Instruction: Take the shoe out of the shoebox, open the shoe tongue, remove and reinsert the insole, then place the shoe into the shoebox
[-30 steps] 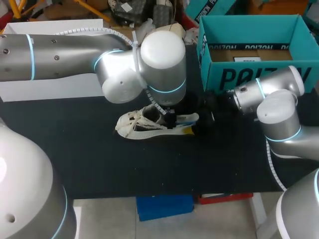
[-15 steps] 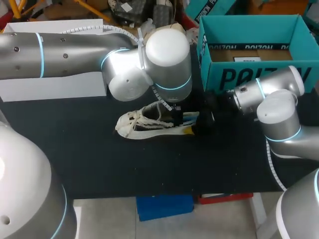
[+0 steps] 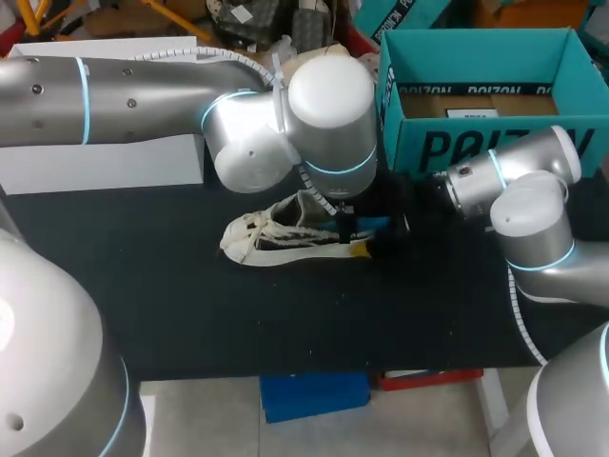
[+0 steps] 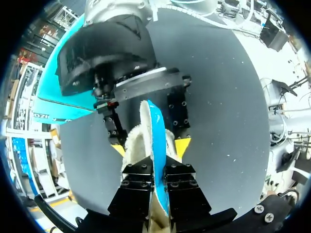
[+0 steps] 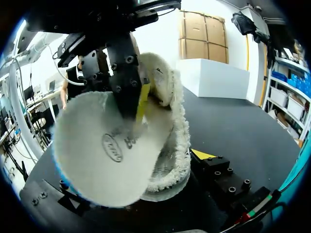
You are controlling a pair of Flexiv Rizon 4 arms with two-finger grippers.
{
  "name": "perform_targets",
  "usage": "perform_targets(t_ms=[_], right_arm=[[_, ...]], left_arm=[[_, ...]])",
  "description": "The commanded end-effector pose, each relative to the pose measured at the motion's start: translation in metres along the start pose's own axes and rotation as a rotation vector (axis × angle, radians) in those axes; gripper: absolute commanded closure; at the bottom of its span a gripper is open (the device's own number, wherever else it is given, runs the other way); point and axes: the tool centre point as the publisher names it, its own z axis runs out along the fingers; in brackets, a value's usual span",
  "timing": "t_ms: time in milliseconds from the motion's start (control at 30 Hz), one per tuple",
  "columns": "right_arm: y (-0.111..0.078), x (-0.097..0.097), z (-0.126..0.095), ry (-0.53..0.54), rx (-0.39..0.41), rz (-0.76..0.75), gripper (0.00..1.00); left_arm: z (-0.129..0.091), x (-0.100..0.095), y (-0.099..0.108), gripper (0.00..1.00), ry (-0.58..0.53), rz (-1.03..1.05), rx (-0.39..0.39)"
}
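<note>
In the middle of the bench [image 3: 190,314], well back from its near edge, the shoe [image 3: 276,238] stands on its sole, so step 1, taking it out of the box, is done. Its tongue [image 3: 304,205] seems lifted and the laces hang loose, so I judge this step as done too.

At the heel end of the shoe the work is now on the insole [image 4: 154,141]. The left end effector [image 4: 159,167] is closed on it, with 1 finger on the blue face and 1 on the white underside, and only the heel end of the insole stands out of the heel opening. The right end effector [image 3: 385,238] grips the heel of the shoe from 2 sides and holds it down. From this moment alone I cannot tell if the insole is coming out or going in.

At the far right corner of the bench the shoebox [image 3: 485,143] stands open, without the shoe. Seating the insole flat and placing the shoe in the box are not yet done.
</note>
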Motion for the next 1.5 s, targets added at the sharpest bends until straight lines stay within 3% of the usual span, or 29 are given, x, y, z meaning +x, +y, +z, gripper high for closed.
perform_targets(t_ms=[33,567,667,833,1500], right_arm=[[-0.002,0.001,0.001,-0.001,0.001,0.001,1.00],[-0.002,0.001,0.001,-0.001,0.001,0.001,1.00],[-0.002,0.001,0.001,-0.001,0.001,0.001,1.00],[-0.002,0.001,0.001,-0.001,0.001,0.001,1.00],[-0.002,0.001,0.001,-0.001,0.001,0.001,1.00]], left_arm=[[-0.046,0.016,0.006,1.00,-0.024,0.017,0.047],[-0.199,0.032,-0.049,1.00,0.004,-0.085,0.439],[-0.230,0.032,-0.058,1.00,0.057,-0.114,0.557],[-0.273,0.031,-0.068,1.00,0.235,-0.073,0.794],[-0.273,0.031,-0.068,1.00,0.235,-0.073,0.794]])
